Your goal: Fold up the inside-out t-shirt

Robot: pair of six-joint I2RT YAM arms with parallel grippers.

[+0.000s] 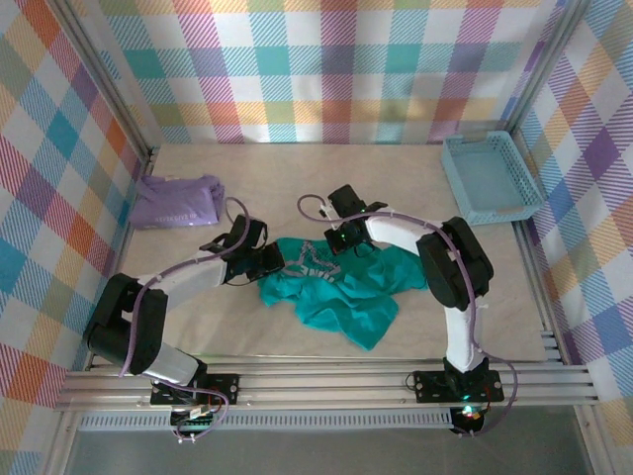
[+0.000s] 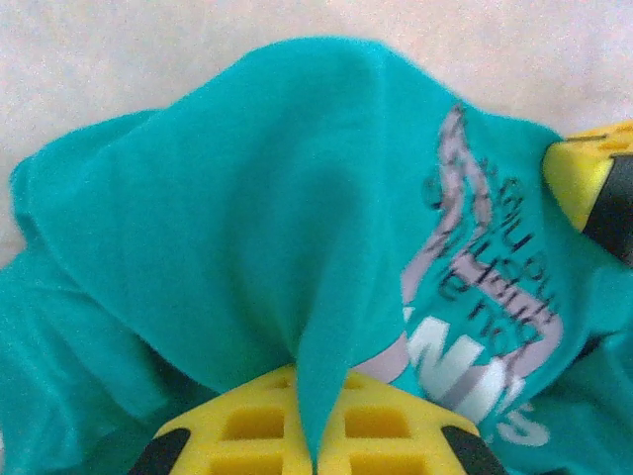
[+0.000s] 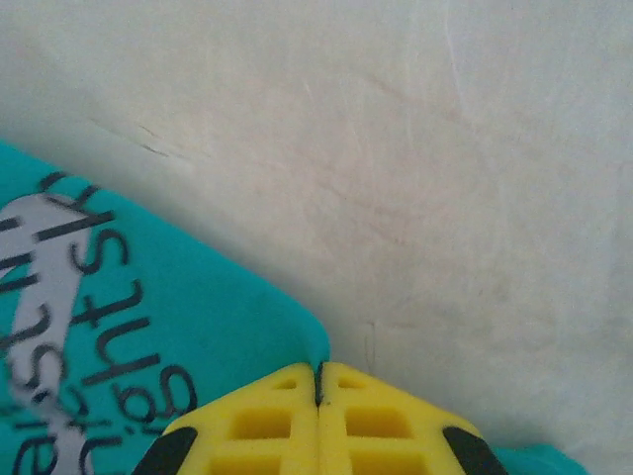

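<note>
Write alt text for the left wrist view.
The left tool, yellow fingers shut, pinches a raised fold of a crumpled teal t-shirt, its grey and black lettering showing at right. Pale table lies behind.

Teal t-shirt (image 1: 341,292) crumpled in loose heap, grey-white lettered print showing.
</note>
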